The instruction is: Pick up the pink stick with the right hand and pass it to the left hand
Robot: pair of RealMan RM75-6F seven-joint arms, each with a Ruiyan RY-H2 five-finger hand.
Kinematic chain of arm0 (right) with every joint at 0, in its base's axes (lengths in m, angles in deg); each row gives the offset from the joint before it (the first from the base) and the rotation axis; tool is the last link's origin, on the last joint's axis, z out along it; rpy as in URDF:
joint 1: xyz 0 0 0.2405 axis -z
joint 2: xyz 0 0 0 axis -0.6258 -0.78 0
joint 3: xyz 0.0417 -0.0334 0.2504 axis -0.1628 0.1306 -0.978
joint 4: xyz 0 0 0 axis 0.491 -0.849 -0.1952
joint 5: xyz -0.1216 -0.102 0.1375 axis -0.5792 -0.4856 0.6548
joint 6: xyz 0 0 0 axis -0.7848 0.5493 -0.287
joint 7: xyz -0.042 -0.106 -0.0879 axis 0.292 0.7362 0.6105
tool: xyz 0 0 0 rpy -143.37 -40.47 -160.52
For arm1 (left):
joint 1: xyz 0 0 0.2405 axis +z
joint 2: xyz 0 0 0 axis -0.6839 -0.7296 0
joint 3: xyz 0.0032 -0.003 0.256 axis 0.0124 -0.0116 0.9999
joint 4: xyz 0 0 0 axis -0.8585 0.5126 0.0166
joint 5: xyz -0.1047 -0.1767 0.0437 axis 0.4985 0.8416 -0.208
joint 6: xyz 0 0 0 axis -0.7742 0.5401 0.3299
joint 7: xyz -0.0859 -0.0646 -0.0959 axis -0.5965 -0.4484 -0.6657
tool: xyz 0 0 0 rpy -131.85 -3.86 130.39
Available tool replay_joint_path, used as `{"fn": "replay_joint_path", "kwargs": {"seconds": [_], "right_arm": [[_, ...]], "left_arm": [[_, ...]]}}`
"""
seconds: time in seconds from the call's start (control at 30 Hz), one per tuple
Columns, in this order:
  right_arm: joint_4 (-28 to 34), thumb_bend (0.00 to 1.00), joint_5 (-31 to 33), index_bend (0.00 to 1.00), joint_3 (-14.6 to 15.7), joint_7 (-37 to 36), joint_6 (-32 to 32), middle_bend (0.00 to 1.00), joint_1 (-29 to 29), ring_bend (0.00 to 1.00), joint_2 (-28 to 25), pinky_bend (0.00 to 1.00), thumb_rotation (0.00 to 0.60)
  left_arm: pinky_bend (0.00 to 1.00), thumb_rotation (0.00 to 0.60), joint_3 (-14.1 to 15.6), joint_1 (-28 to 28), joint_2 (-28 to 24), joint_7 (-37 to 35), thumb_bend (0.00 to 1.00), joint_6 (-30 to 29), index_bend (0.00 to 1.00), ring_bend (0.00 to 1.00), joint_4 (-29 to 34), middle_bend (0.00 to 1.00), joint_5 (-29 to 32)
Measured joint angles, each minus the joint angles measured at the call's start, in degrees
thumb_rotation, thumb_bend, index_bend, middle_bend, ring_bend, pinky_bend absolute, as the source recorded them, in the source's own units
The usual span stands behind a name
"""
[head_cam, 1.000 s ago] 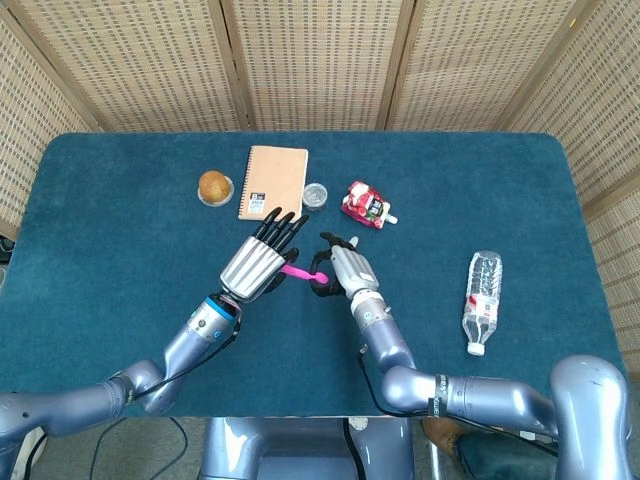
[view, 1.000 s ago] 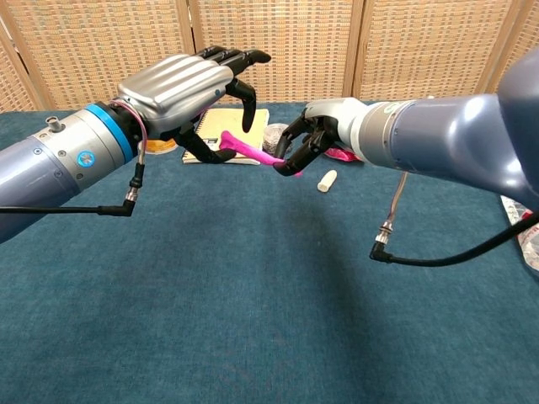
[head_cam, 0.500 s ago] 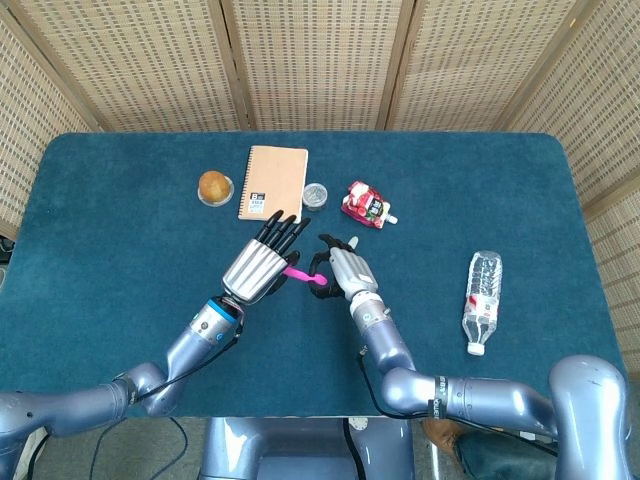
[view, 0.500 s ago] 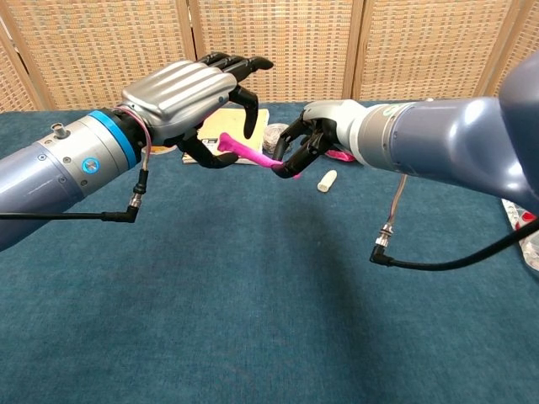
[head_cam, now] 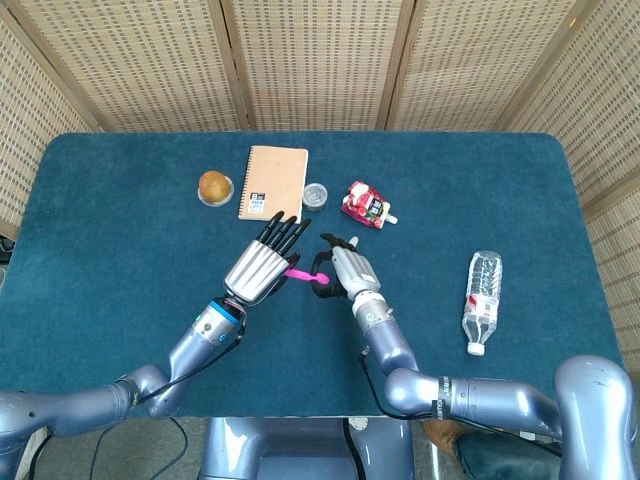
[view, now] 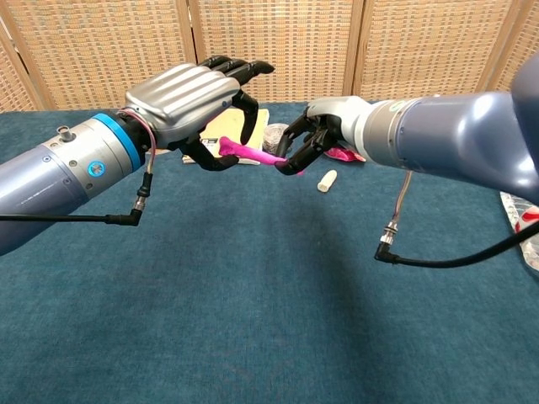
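Note:
The pink stick (view: 250, 152) hangs in the air above the table, pinched at its right end by my right hand (view: 310, 143). Its left end reaches under the palm of my left hand (view: 189, 105), whose fingers (view: 244, 69) are spread over it and whose thumb curls below; the left hand does not clasp it. In the head view the pink stick (head_cam: 298, 271) shows as a short piece between my left hand (head_cam: 262, 264) and my right hand (head_cam: 340, 272), near the middle of the blue table (head_cam: 120, 220).
At the back lie a tan notebook (head_cam: 273, 182), a small muffin on a dish (head_cam: 214, 187), a round metal lid (head_cam: 315, 194) and a red snack pouch (head_cam: 367, 205). A water bottle (head_cam: 482, 288) lies at the right. A black cable (view: 396, 244) trails under my right arm.
My left hand has barely moved, staying over the stick's left end. My right hand has stayed still with the stick.

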Motion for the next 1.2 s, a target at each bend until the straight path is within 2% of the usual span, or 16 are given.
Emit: {"fn": "replay_joint_path", "kwargs": {"seconds": [0.27, 0.47, 0.67, 0.87, 1.07, 1.2], "right_arm": [[0.3, 0.67, 0.0, 0.66, 0.0, -0.3, -0.2, 0.14, 0.2, 0.0, -0.5, 0.0, 0.6], [0.5, 0.67, -0.2, 0.66, 0.2, -0.5, -0.3, 0.14, 0.3, 0.0, -0.8, 0.0, 0.6], [0.9, 0.67, -0.3, 0.66, 0.3, -0.7, -0.3, 0.14, 0.4, 0.0, -1.0, 0.0, 0.6], [0.9, 0.67, -0.3, 0.66, 0.6, -0.8, -0.4, 0.14, 0.5, 0.0, -1.1, 0.0, 0.6], [0.7, 0.67, -0.5, 0.66, 0.8, -1.1, -0.8, 0.14, 0.5, 0.0, -1.1, 0.0, 0.6], [0.8, 0.67, -0.7, 0.66, 1.0, -1.1, -0.8, 0.14, 0.5, 0.0, -1.2, 0.0, 0.6]], "left_arm": [[0.0, 0.6, -0.1, -0.2, 0.2, 0.7, 0.34, -0.2, 0.56, 0.0, 0.0, 0.0, 0.6], [0.0, 0.6, -0.1, -0.3, 0.3, 0.5, 0.4, -0.5, 0.61, 0.0, 0.6, 0.0, 0.7], [0.0, 0.6, 0.0, -0.4, 0.4, 1.3, 0.42, -0.7, 0.62, 0.0, 0.5, 0.0, 1.0], [0.0, 0.6, 0.0, -0.4, 0.3, 2.1, 0.48, -0.6, 0.65, 0.0, 0.6, 0.0, 1.7], [0.0, 0.6, -0.1, -0.6, 0.1, 2.4, 0.59, -0.3, 0.68, 0.0, 0.8, 0.0, 2.2], [0.0, 0.6, -0.1, -0.6, 0.1, 2.6, 0.61, -0.2, 0.71, 0.0, 0.8, 0.0, 2.6]]}}
